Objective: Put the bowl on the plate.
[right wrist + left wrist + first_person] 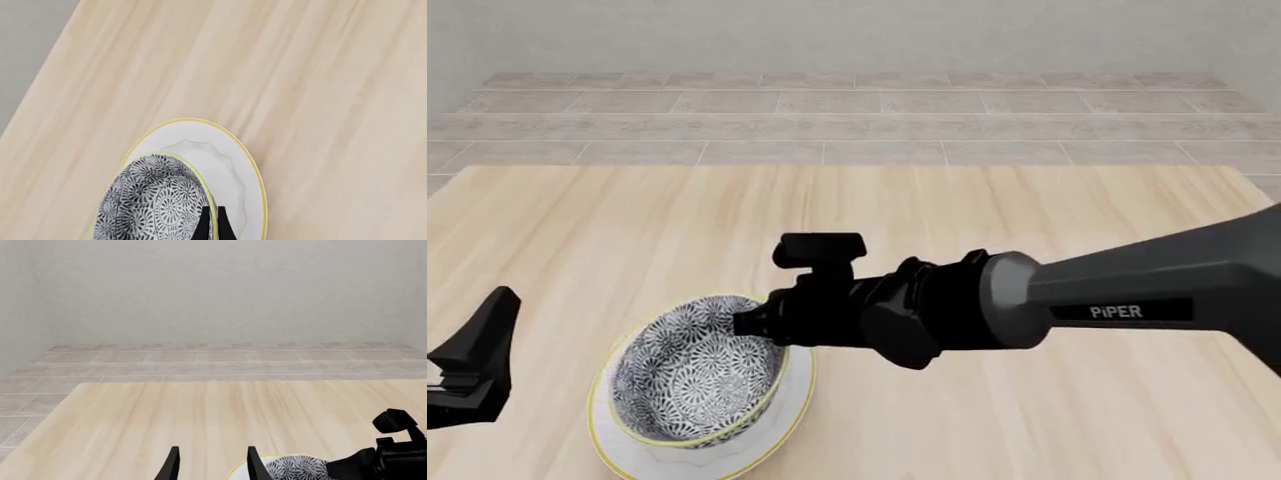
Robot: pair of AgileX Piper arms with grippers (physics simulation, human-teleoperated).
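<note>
The bowl (698, 372), dark grey and white floral with a thin yellowish rim, sits on the white yellow-rimmed plate (785, 415) near the table's front left. My right gripper (751, 323) reaches in from the right to the bowl's back-right rim. In the right wrist view its thin fingers (205, 226) stand almost together, pinching the rim of the bowl (153, 200) above the plate (230, 165). My left gripper (213, 467) is open and holds nothing; the bowl (297, 468) and the plate's edge (239, 471) lie just beside it. It also shows at the front left (474, 360).
The light wooden table (988, 220) stretches back and to the right of the plate. Its far edge meets a tiled floor (854, 120) and a pale wall. The right arm's grey link (1134, 290) crosses the right half of the table.
</note>
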